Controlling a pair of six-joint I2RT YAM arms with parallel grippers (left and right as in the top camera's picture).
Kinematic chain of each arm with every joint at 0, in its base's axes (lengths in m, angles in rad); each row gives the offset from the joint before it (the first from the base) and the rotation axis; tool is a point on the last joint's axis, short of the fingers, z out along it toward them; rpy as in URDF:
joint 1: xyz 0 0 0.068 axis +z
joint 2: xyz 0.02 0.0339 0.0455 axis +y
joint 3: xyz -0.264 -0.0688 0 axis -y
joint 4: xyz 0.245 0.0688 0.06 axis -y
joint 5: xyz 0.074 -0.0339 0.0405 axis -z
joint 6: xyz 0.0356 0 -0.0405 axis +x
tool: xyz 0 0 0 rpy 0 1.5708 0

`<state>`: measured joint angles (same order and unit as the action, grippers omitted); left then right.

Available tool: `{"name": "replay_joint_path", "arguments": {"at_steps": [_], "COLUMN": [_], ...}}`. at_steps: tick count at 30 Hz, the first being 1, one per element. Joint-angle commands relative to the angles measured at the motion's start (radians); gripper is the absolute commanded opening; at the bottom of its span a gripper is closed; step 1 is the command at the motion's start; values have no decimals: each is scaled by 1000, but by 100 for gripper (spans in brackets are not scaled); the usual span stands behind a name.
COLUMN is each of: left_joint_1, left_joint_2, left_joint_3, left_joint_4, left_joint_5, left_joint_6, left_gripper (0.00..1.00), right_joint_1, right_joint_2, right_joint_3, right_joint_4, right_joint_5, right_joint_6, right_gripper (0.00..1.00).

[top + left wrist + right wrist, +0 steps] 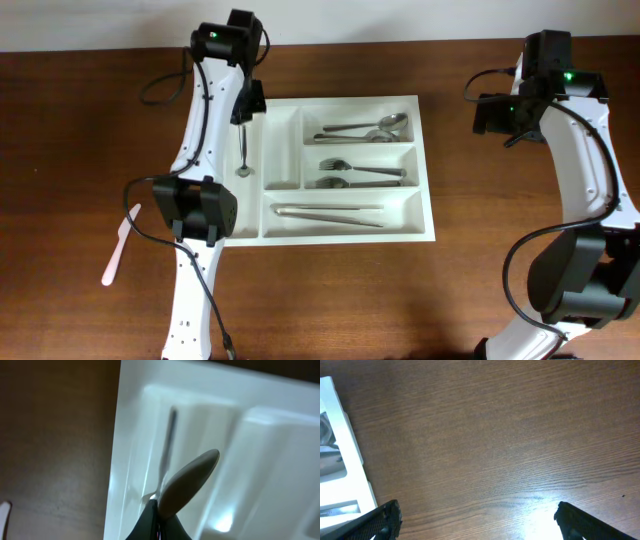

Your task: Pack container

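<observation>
While left gripper (245, 104) pinches spoon (243, 152) by handle, bowl points away from robot, long axis lined up with leftmost narrow slot of container (350, 236) right beneath. Straight lowering looks enough. Right gripper (477, 519) spread wide, over table beyond container's right edge.

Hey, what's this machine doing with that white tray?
The left gripper is shut on a small spoon, holding it over the far-left narrow compartment of the white container. Other compartments already hold cutlery. The right gripper hangs open over the table beside it, and a pink utensil lies on the table outside.
</observation>
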<state>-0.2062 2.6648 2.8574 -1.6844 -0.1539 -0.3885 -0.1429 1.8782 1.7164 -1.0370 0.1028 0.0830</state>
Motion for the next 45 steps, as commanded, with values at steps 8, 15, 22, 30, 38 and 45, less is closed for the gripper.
{"name": "replay_joint_path", "arguments": {"at_steps": [8,15,22,30,38,45], "left_joint_1": [-1,-14,-14,-14,-14,-13], "left_joint_2": [-7,2,45,95,95,92], "left_joint_3": [-43,-43,-43,-43,-42,-31], "left_joint_4": [-3,-3,-3,-3,4,3], "left_joint_5": [-27,-27,-30,-30,-31,-35], "left_joint_6": [-48,-48,-48,-42,-14,6], "left_gripper": [2,2,2,16,43,42], "right_joint_1": [-2,-2,-2,-2,-2,-2], "right_joint_2": [-32,-32,-32,-32,-32,-32], "right_joint_3": [10,10,10,10,10,10], "right_joint_4": [1,1,1,1,1,1], "right_joint_5": [-2,-2,-2,-2,-2,-2], "right_joint_6": [11,11,11,11,11,12], "right_gripper": [99,99,99,99,99,99]}}
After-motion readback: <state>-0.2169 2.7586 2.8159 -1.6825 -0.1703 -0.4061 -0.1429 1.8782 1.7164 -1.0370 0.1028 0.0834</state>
